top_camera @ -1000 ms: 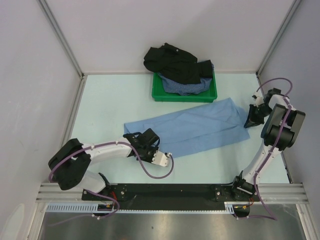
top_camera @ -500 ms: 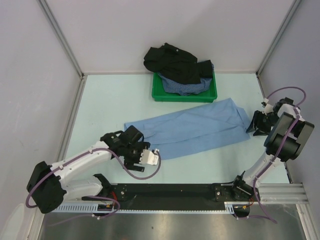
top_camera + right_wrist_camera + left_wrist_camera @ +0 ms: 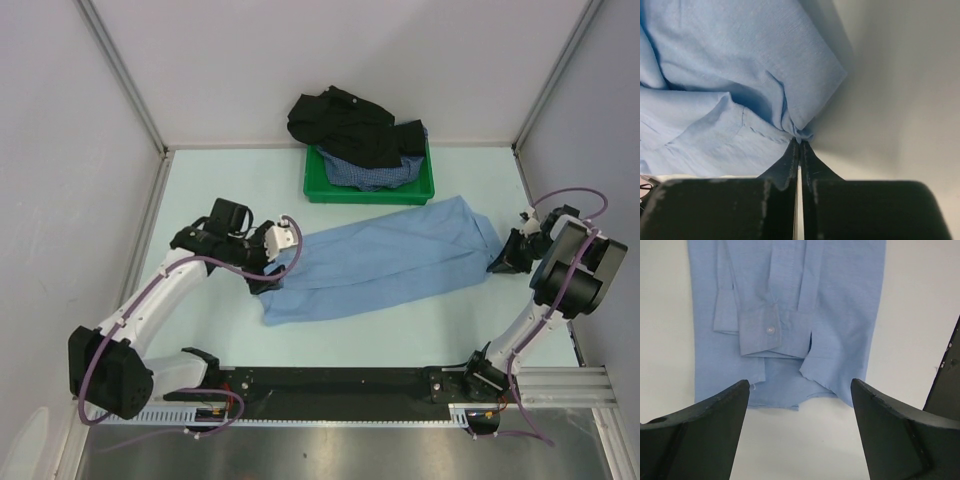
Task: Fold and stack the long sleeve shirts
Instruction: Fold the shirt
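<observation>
Light blue shirt (image 3: 390,262) of thin, matte woven cotton-like cloth, folded lengthwise into a long, flat band that lies diagonally on the pale, smooth table (image 3: 222,182), its near-left end low and its far-right end pointing toward the right arm. Left gripper (image 3: 268,275) hovers over the near-left end with its two dark, wedge-shaped fingers spread wide and nothing between them; in the left wrist view the same gripper (image 3: 800,385) frames the hem of the shirt (image 3: 840,300), where a sleeve is folded onto the body and ends in a squared cuff (image 3: 760,337) bearing one small round white button (image 3: 770,330). The hem edge there is uneven, with layered, slightly offset folds. Right gripper (image 3: 503,262) sits at the far-right end of the band; in the right wrist view its narrow black fingers (image 3: 792,157) are pressed fully together, and the gripper (image 3: 800,142) pinches a small pucker of the shirt (image 3: 740,60) at a corner, from which soft creases radiate into the cloth. At the far side of the table stands a shallow rectangular green tray (image 3: 318,190) of glossy plastic. It holds a crumpled dark-blue checked shirt (image 3: 365,175), and a rumpled black shirt (image 3: 345,125) is heaped on top, spilling over the tray's far-left rim.
</observation>
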Robot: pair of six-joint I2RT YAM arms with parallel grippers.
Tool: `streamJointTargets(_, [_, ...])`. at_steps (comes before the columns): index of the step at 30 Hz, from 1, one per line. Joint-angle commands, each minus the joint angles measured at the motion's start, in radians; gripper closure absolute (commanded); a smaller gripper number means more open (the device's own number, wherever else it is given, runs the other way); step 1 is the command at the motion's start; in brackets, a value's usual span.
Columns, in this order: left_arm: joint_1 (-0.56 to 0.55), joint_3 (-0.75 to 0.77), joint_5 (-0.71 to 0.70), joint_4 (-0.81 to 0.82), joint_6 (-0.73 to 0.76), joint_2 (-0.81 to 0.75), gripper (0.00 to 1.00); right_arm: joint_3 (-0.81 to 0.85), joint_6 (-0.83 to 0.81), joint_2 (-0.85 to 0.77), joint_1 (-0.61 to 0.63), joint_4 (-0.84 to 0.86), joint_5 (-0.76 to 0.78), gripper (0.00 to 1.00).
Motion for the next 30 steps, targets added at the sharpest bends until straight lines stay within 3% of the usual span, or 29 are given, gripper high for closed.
streamJointTargets(1, [0.043,0.035,0.084,0.036,-0.055,0.000,0.10,0.117,-0.015,0.087,-0.001,0.130,0.163,1.00])
streamJointTargets(3, [0.044,0.027,0.082,0.063,-0.063,-0.015,0.07,0.200,-0.029,0.152,0.000,0.132,0.196,1.00])
streamJointTargets(4, [0.044,0.026,0.084,0.069,-0.066,-0.020,0.01,0.240,-0.034,0.177,0.006,0.132,0.228,1.00])
streamJointTargets(11, [0.044,0.119,0.040,0.071,-0.078,-0.017,0.01,0.608,-0.123,0.354,0.094,0.169,0.389,1.00])
streamJointTargets(19, [0.044,0.127,0.098,0.122,-0.129,0.025,0.01,0.801,-0.219,0.397,0.161,0.252,0.539,0.95])
streamJointTargets(22, [0.044,0.153,0.137,0.105,-0.109,0.127,0.01,0.850,-0.258,0.406,0.200,0.276,0.558,0.81])
streamJointTargets(24, [0.044,0.234,0.194,0.045,-0.060,0.246,0.00,0.880,-0.267,0.398,0.227,0.249,0.572,0.55])
streamJointTargets(26, [0.044,0.341,0.265,-0.070,0.046,0.325,0.01,0.875,-0.253,0.365,0.230,0.209,0.566,0.38])
streamJointTargets(30, [0.041,0.382,0.303,-0.020,0.111,0.373,0.01,0.834,-0.218,0.138,0.198,0.079,0.398,0.15])
